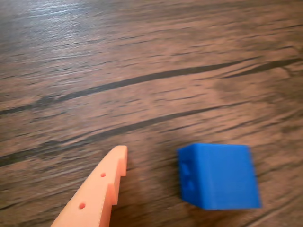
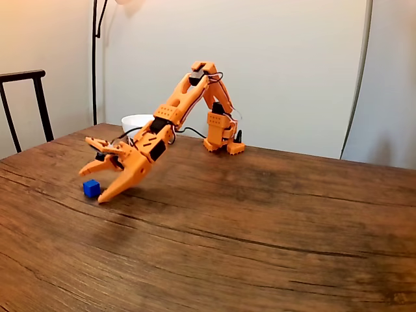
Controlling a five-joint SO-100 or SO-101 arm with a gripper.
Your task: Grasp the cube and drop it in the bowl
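Note:
The small blue cube (image 2: 91,188) rests on the wooden table (image 2: 273,247) near its left side in the fixed view. My orange gripper (image 2: 92,186) is lowered over it and open, one finger on each side of the cube, not closed on it. In the wrist view the cube (image 1: 218,176) sits at the lower right, and one orange finger (image 1: 100,191) reaches in from the bottom left with bare wood between them. The white bowl (image 2: 135,121) stands at the table's back, partly hidden behind the arm.
The arm's base (image 2: 222,140) stands at the back centre of the table. A dark chair (image 2: 26,97) and a lamp pole (image 2: 95,58) are off the table's left edge. Open wood stretches to the right and front.

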